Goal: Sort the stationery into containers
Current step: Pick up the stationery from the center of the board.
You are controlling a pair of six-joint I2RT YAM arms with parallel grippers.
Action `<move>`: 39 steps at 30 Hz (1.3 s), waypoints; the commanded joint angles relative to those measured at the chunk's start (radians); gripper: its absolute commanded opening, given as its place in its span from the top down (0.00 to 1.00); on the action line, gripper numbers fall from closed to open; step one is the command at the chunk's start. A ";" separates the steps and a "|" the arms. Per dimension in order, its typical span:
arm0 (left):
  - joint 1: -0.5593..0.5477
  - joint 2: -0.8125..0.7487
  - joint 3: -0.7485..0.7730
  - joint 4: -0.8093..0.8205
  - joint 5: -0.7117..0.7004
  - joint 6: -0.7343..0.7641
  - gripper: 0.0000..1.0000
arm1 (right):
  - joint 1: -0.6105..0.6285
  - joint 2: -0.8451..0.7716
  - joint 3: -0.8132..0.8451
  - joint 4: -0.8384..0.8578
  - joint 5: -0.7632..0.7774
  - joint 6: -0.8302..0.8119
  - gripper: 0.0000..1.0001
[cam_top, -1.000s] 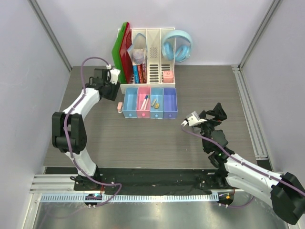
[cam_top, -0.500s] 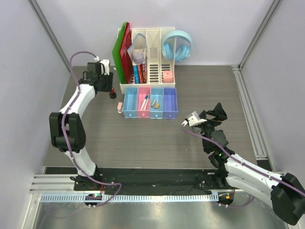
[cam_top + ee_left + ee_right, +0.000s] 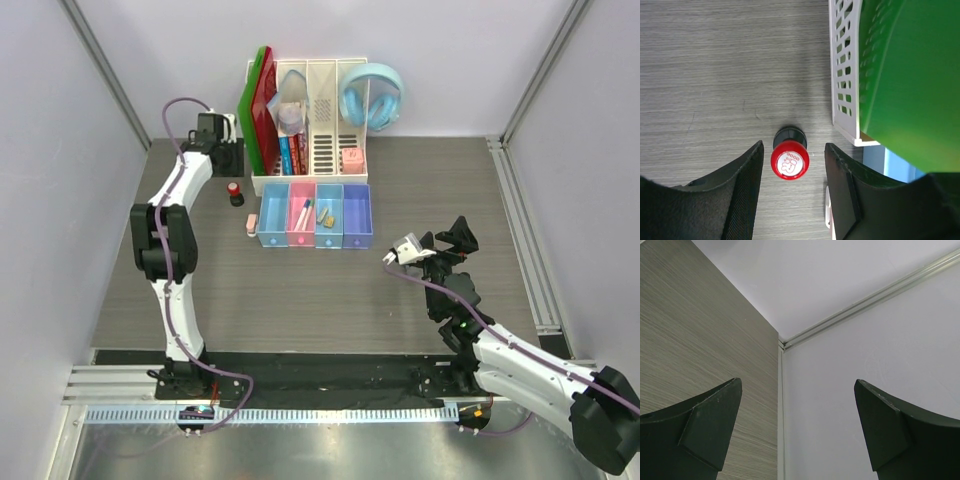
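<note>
The left jaws are part open with nothing in them, one on either side of the black red-topped stamp (image 3: 789, 159) and a clear gap on each side. The stamp stands upright on the grey surface (image 3: 715, 75), just beside the corner of the white file organizer (image 3: 845, 75) and left of the row of trays (image 3: 357, 215). The right jaws gape empty, well apart from it.

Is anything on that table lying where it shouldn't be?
Two things sit outside the trays: a red-topped stamp stands upright on the table to their left, and a small pink clip lies beside their left end.
</note>
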 commanded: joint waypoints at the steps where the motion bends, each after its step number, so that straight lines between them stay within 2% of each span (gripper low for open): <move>1: 0.012 0.028 0.073 -0.056 -0.002 0.018 0.47 | -0.004 -0.003 0.006 0.029 -0.002 0.023 0.01; 21: 0.015 0.074 0.050 -0.086 0.040 0.064 0.49 | -0.003 0.006 0.007 0.027 0.000 0.018 0.01; 25: 0.013 0.074 0.049 -0.087 0.047 0.062 0.61 | -0.004 0.011 0.009 0.027 0.001 0.018 0.01; 26: 0.015 0.077 0.049 -0.089 0.045 0.064 0.70 | -0.004 0.011 0.010 0.027 0.000 0.017 0.01; 28: 0.015 0.085 0.053 -0.098 0.045 0.065 0.78 | -0.004 0.009 0.009 0.029 0.000 0.017 0.01; 30: 0.013 0.089 0.052 -0.105 0.045 0.068 0.91 | -0.004 0.008 0.009 0.027 0.001 0.015 0.01; 32: 0.013 0.091 0.049 -0.109 0.041 0.071 1.00 | -0.004 0.009 0.007 0.026 0.001 0.014 0.01; 36: 0.015 0.052 0.017 -0.136 0.039 0.081 1.00 | -0.004 0.012 0.009 -0.006 -0.006 0.024 0.01; 39: 0.015 -0.023 -0.028 -0.162 0.060 0.087 1.00 | -0.008 0.026 0.036 -0.112 -0.032 0.078 0.00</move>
